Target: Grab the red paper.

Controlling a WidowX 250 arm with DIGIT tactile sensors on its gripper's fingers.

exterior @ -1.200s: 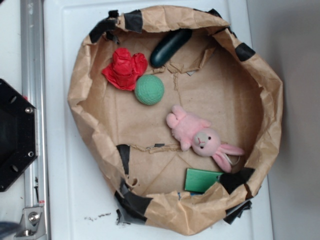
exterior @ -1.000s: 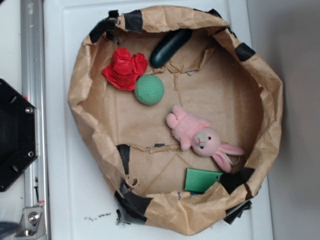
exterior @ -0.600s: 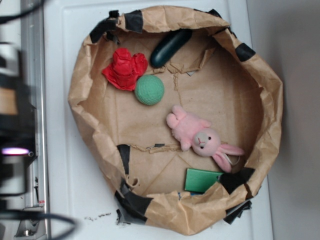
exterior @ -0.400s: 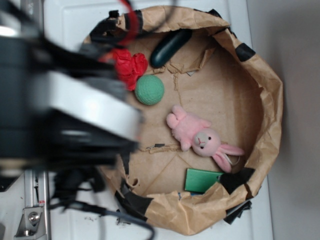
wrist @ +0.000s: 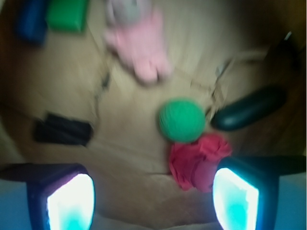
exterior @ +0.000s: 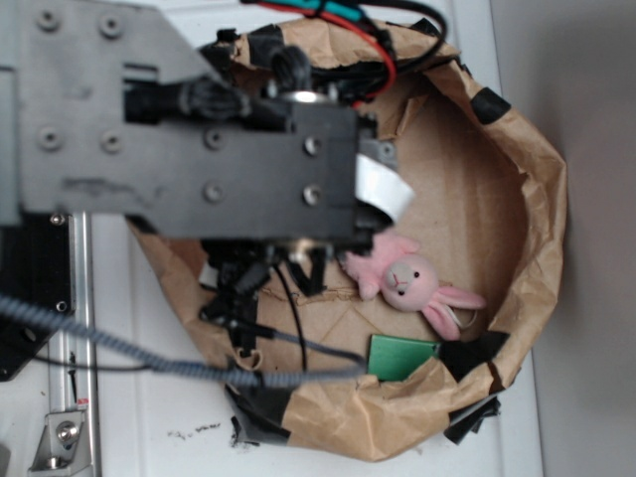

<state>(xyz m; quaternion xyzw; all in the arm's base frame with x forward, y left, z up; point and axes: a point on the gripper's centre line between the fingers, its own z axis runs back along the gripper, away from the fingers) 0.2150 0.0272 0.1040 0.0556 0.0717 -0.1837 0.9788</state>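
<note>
The red paper (wrist: 197, 162) is a crumpled bright red wad on the floor of the brown paper bag (wrist: 124, 134). It shows only in the wrist view, just inside my right finger and touching the green ball (wrist: 182, 120). My gripper (wrist: 152, 201) is open and empty, held above the bag floor. Its two glowing pads (wrist: 71, 202) stand wide apart. In the exterior view my arm (exterior: 189, 129) hides the red paper and the ball.
A pink plush bunny (exterior: 407, 280) lies right of centre. A green block (exterior: 402, 358) sits by the bag's near wall (exterior: 517, 179). A dark oblong object (wrist: 249, 108) lies beside the ball. Black tape (wrist: 62, 132) patches the floor. A metal rail (exterior: 62, 397) runs along the left.
My arm has swung in from the left and now hangs over the bag's left half, covering the red paper, the ball and the dark oblong object. The objects have not moved.
</note>
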